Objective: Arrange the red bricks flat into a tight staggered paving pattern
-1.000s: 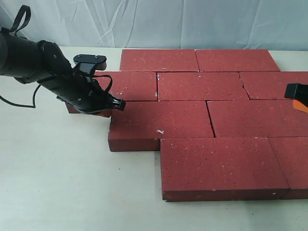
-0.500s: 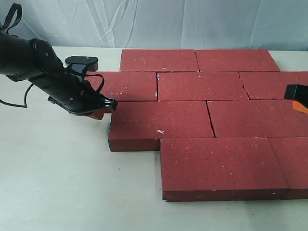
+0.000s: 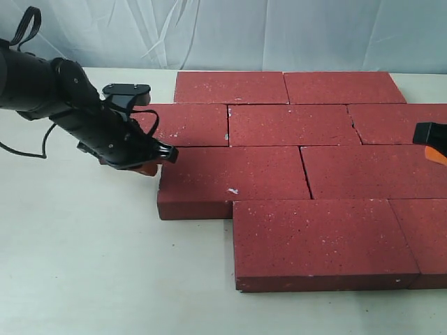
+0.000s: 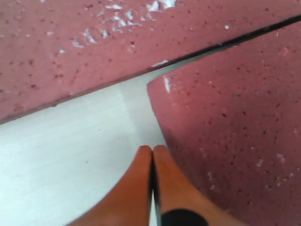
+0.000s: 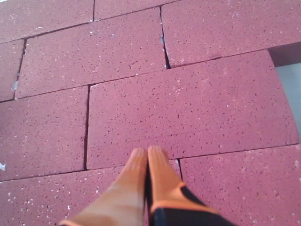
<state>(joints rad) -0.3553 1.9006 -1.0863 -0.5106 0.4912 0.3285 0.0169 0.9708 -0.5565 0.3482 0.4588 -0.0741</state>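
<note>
Several red bricks (image 3: 293, 125) lie flat in staggered rows, close together, with thin gaps in places. My left gripper (image 3: 150, 167) is shut and empty, low over the table at the left end of the third-row brick (image 3: 230, 178). In the left wrist view its orange fingertips (image 4: 143, 155) press together beside that brick's corner (image 4: 235, 132), just below the second-row brick (image 4: 117, 47). Whether they touch the brick I cannot tell. My right gripper (image 3: 423, 139) is at the right edge, shut and empty; its fingertips (image 5: 157, 157) hover over a joint between bricks (image 5: 188, 113).
The white table (image 3: 91, 265) spreads to the left and front of the bricks. A pale crumpled sheet (image 3: 230, 31) hangs behind them. The left arm and its cable (image 3: 49, 87) cover the left end of the second-row brick (image 3: 188, 124).
The left gripper drew back to the left, then came partway back towards the third-row brick's end. The bricks and the right gripper have not visibly moved.
</note>
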